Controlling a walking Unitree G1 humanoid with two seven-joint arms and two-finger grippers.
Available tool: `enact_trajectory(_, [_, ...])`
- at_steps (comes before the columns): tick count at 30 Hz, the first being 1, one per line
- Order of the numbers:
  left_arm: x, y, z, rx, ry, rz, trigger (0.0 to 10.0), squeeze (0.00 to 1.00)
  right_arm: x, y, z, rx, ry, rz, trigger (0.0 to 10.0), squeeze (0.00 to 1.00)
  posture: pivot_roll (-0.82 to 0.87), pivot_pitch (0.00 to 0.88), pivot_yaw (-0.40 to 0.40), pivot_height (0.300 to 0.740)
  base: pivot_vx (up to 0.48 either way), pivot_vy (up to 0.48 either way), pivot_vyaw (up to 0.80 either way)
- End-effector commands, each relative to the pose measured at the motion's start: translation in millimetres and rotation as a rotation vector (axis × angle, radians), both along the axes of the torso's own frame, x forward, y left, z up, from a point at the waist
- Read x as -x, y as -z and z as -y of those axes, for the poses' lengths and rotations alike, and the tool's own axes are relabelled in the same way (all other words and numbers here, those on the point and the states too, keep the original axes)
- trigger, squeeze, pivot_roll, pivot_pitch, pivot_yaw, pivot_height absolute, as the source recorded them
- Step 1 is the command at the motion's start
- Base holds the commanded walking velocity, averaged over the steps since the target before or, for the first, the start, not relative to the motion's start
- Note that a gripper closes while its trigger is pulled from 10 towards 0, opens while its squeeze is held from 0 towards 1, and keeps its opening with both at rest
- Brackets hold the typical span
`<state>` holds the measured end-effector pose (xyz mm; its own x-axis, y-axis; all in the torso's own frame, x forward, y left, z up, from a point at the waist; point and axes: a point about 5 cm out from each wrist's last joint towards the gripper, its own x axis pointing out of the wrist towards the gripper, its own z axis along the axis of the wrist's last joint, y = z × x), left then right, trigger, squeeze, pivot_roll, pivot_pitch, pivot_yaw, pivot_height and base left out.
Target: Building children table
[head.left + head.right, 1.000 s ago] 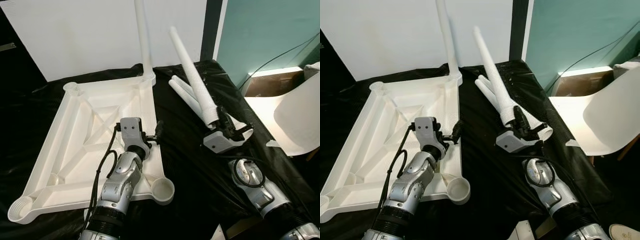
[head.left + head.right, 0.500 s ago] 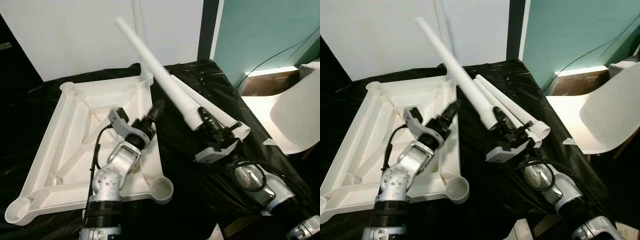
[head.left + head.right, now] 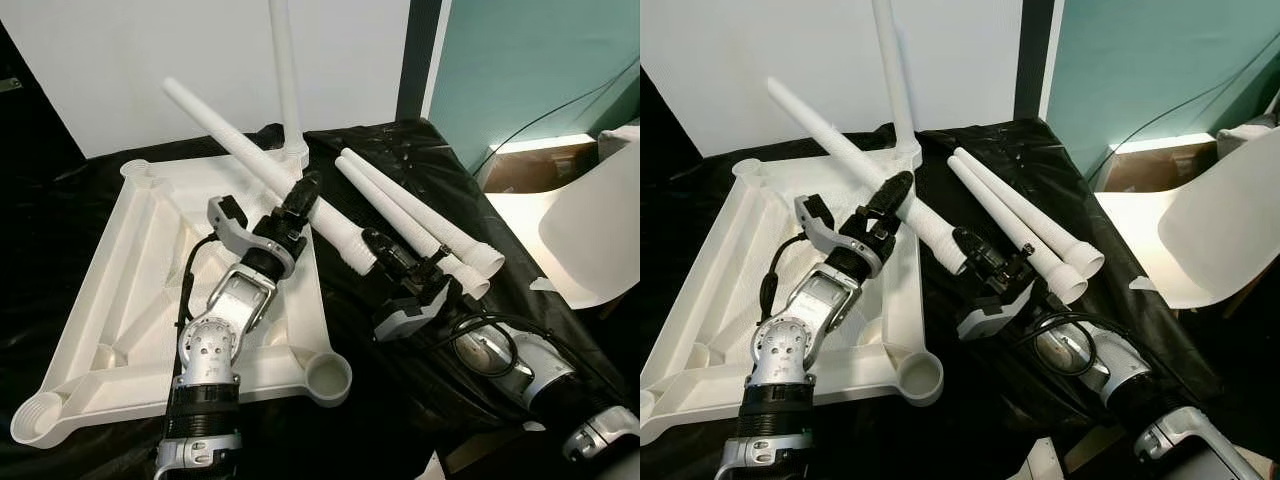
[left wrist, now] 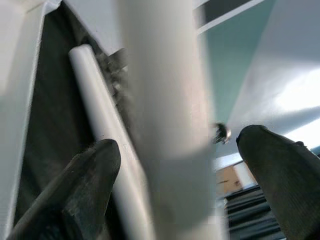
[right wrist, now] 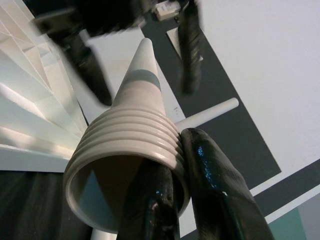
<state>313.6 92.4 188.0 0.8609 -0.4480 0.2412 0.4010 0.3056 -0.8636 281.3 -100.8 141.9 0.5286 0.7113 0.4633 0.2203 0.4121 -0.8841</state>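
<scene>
The big white table top (image 3: 150, 300) lies upside down on the black sheet (image 3: 400, 380), with round holes at its corners. One white leg (image 3: 285, 80) already stands up in the far corner. Two more legs (image 3: 420, 220) lie side by side on the sheet near the white chair (image 3: 590, 240). I hold a fourth leg (image 3: 250, 160) tilted over the table top. My right claw (image 3: 975, 250) pinches its ridged end, one finger inside. My left claw (image 4: 175, 170) sits around its middle, fingers (image 4: 75, 195) apart.
</scene>
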Motion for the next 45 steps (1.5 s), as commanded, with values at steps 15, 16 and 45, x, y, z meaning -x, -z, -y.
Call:
enact_trajectory(15, [8.1, -18.6, 1.7, 0.003, 0.047, 0.363, 0.0, 0.00, -5.2, 7.2, 0.8, -0.076, 0.002, -0.099, 10.0, 0.00, 0.06, 0.000, 0.045, 0.740, 0.000, 0.000, 0.00])
enact_trajectory(16, [10.7, -18.9, 0.6, 0.006, 0.042, 0.376, 0.0, 0.00, -5.3, 10.0, 1.2, -0.112, 0.007, -0.153, 10.0, 0.00, 0.06, 0.000, 0.046, 0.740, 0.000, 0.000, 0.00])
enact_trajectory(45, [10.7, -23.8, 20.3, -0.515, -0.162, 0.598, 0.0, 0.00, 0.4, 5.9, -16.4, -0.521, -0.285, -1.084, 10.0, 0.00, 0.04, 0.000, 0.044, 0.740, 0.000, 0.000, 0.00])
